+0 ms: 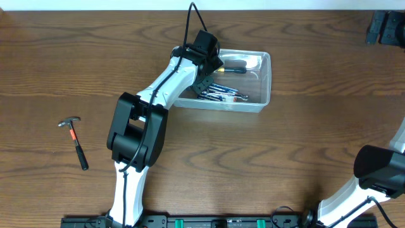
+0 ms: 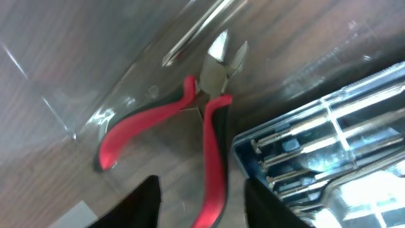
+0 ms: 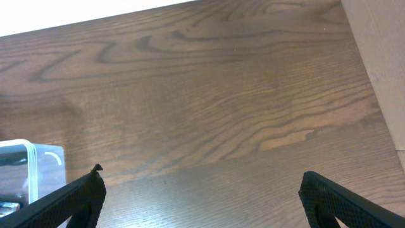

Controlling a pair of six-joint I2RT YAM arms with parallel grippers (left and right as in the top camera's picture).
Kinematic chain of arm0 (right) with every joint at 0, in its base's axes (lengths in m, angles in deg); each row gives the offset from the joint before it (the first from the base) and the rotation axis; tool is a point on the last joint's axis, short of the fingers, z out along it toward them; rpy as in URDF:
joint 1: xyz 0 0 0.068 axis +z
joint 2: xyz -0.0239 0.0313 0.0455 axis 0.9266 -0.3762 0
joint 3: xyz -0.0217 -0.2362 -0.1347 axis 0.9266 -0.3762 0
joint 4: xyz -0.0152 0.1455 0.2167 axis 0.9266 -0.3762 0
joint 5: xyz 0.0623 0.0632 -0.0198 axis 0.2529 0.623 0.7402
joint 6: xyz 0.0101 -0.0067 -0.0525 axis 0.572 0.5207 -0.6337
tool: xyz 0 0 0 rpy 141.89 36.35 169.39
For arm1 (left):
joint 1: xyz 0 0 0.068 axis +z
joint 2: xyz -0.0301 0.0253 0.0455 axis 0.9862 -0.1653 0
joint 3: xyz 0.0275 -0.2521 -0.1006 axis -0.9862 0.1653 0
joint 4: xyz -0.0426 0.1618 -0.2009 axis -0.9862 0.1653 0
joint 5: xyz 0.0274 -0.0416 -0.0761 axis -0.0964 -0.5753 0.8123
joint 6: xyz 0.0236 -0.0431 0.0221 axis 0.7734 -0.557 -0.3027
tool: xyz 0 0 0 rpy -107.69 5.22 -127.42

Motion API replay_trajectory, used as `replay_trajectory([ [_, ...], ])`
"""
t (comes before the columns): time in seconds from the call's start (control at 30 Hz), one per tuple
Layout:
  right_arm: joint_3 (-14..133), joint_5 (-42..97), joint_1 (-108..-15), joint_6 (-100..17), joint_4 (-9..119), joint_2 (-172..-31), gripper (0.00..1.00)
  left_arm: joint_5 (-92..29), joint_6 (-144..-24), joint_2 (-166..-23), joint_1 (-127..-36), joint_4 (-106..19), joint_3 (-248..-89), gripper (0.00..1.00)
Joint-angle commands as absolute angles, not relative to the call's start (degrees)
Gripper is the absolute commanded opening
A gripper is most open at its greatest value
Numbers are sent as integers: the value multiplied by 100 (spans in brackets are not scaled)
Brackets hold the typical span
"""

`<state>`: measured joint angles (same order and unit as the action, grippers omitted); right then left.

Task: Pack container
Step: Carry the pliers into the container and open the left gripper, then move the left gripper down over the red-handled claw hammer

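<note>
The clear plastic container point(image 1: 266, 81) stands at the back centre of the table. My left gripper point(image 1: 212, 63) reaches into its left end. In the left wrist view the gripper point(image 2: 201, 206) is open, its fingers on either side of one handle of the red-handled cutters point(image 2: 209, 136), which lie on the container floor. A blue-cased screwdriver set point(image 2: 316, 152) lies beside them and also shows from overhead point(image 1: 221, 94). My right gripper point(image 3: 202, 190) is open and empty above bare table, with the container's corner point(image 3: 28, 168) at its left.
A small hammer point(image 1: 74, 142) with a red and black handle lies on the table at the far left. The right arm's base link point(image 1: 380, 170) is at the lower right. My right gripper hovers at the back right corner.
</note>
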<state>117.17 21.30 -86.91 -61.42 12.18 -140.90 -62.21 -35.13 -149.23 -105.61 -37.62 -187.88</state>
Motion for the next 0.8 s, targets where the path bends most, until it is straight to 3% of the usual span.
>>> replay_trajectory([
  [0.0, 11739, 2191, -8706, -6055, 1205, -14132, 99, -6566, -3575, -14552, -10526, -3727, -18799, 51],
  [0.07, 11739, 2191, -8706, -6055, 1205, -14134, 99, -6935, -3572, -14163, -10526, -3647, -18851, 55],
  [0.17, 11739, 2191, -8706, -6057, 1205, -14134, 99, -7257, -3572, -13420, -10467, -3520, -18866, 71],
  [0.23, 11739, 2189, -8706, -6057, 1207, -14134, 99, -7394, -3614, -12943, -10364, -3347, -18866, 74],
  [0.37, 11739, 2191, -8706, -6055, 1201, -14134, 99, -7674, -4595, -11960, -9778, -2842, -18866, 87],
  [0.57, 11739, 2191, -8704, -6055, 1116, -14134, 99, -7576, -5985, -11184, -7897, -1603, -18851, 100],
  [0.77, 11739, 2191, -8704, -6053, 1026, -14134, 99, -6380, -7281, -11345, -6023, -1242, -18582, 99],
])
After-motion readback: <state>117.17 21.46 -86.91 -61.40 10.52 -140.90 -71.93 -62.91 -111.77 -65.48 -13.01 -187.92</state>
